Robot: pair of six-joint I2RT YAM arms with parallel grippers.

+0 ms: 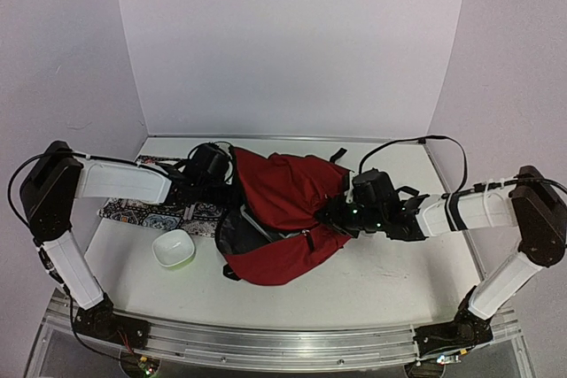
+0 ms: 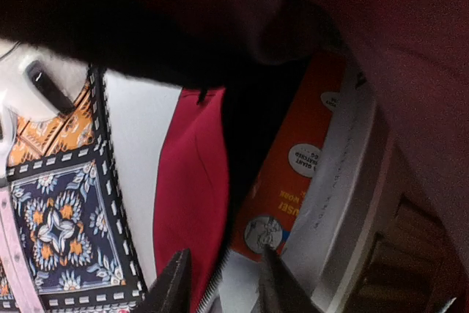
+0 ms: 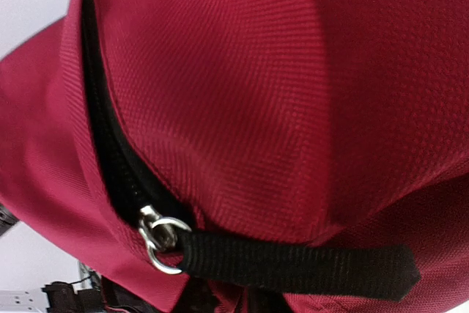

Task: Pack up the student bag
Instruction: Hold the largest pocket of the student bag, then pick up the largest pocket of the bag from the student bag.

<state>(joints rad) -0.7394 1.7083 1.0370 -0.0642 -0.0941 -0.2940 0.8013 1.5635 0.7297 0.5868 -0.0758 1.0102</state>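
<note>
Student bag (image 1: 283, 188) on desk (image 1: 381, 263). Left claw (image 2: 223, 287) at bag's 10 o'clock: narrow gap, bag edge within, grip unconfirmed. Right claw (image 1: 326, 212) at 3 o'clock: state cannot tell.

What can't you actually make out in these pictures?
Right tool: its fingers barely show in the right wrist view, filled by the student bag; too small from above.
Left tool: left wrist view's bottom edge shows its fingertips; grip unclear.
Bag's contents, left wrist view: fabric hides all but an orange book, its print too small.
</note>
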